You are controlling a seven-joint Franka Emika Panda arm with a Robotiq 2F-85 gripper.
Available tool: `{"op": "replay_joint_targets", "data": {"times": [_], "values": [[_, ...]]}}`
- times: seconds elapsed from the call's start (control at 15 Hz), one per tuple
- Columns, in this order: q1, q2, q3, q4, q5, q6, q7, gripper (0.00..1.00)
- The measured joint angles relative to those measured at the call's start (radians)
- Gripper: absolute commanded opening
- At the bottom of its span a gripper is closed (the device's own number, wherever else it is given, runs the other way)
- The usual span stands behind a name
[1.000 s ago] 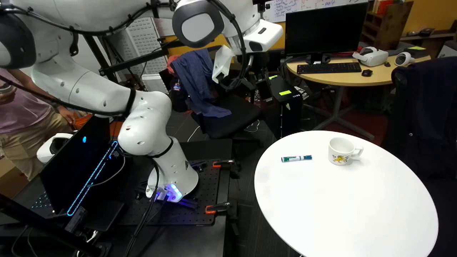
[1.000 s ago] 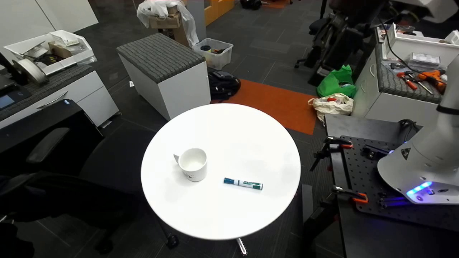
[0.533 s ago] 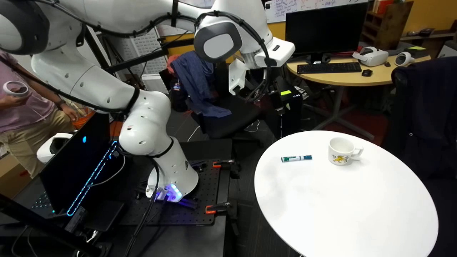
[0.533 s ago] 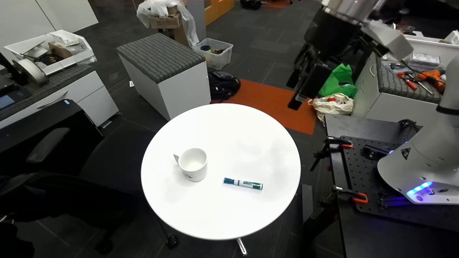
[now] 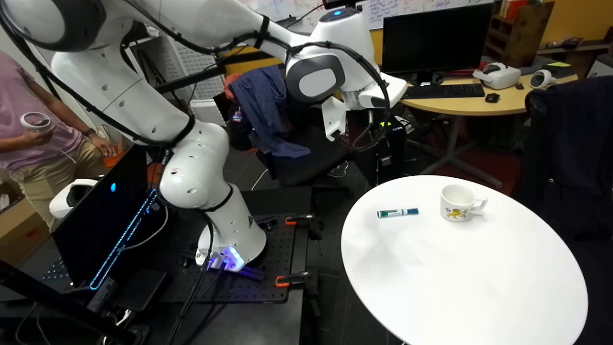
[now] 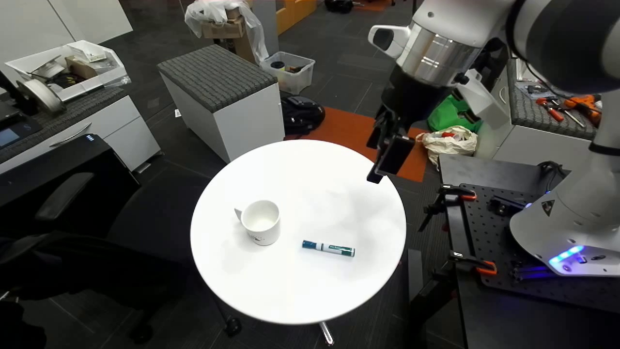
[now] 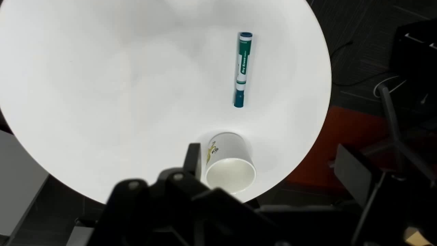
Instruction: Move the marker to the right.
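Note:
The marker is a thin green and white pen with a teal cap. It lies on the white round table in both exterior views (image 5: 397, 212) (image 6: 328, 248) and in the wrist view (image 7: 242, 61). My gripper (image 6: 374, 162) hangs over the table's far right edge in an exterior view, above the surface and apart from the marker. In the wrist view my gripper (image 7: 267, 148) has its two fingers wide apart with nothing held between them. The marker lies ahead of the fingertips there. In the other exterior picture the fingers are dark and hard to make out.
A white mug with a yellow figure stands near the marker in both exterior views (image 5: 455, 203) (image 6: 261, 223) and in the wrist view (image 7: 230, 164). The round table (image 6: 300, 169) has a curved edge. A black mounting table with clamps (image 6: 470, 266) stands beside it.
The arm has moved down and toward the round table, bringing my gripper from beyond its edge to over it. The marker and the mug have not moved.

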Motion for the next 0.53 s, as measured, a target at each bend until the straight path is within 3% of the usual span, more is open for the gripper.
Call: {"op": "replay_joint_targets", "data": {"times": [0.53], "values": [[-0.007,0.232,0.095,0.01,-0.071,0.303,0.188,1.0]]}}
